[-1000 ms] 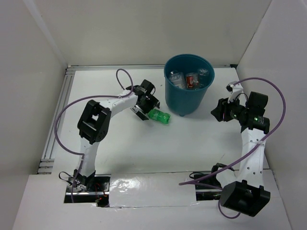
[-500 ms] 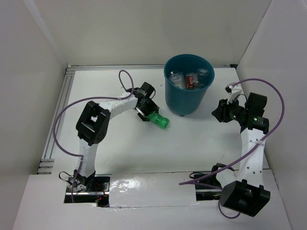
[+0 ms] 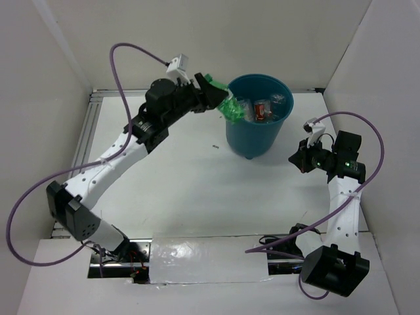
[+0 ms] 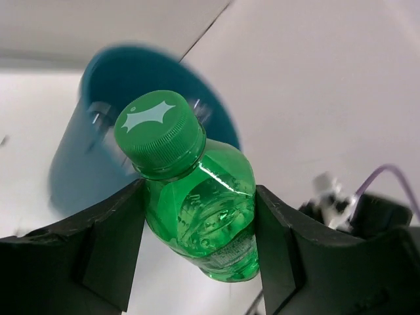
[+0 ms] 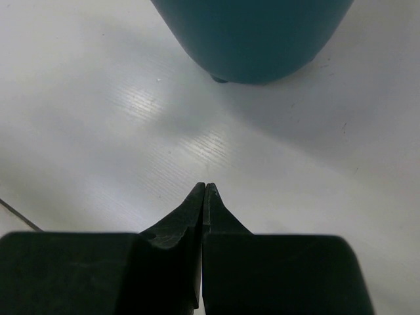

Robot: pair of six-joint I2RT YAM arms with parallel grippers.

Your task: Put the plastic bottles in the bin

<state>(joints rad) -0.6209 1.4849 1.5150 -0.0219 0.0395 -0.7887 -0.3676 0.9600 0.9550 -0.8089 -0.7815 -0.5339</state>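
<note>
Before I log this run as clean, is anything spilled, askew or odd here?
Nothing stands out. The left gripper holds the green bottle at the bin rim, other bottles lie inside, and the right gripper is shut, empty.

The bin (image 3: 257, 139) stands on the table (image 3: 190, 190) in the upper middle of the top view, near the far wall, with several bottles (image 3: 261, 110) lying inside it. Just to its upper left, above the table, the left gripper (image 3: 220, 96) has a held bottle (image 3: 230, 107) clamped between its jaws. This bottle overlaps the bin's left rim, with its base end toward the opening. The left arm slants from the lower left corner up to that spot. To the right of the bin and apart from it, the right gripper (image 3: 296, 159) hangs low over the table. Its jaws are pressed together and point at the bin's base.
</note>
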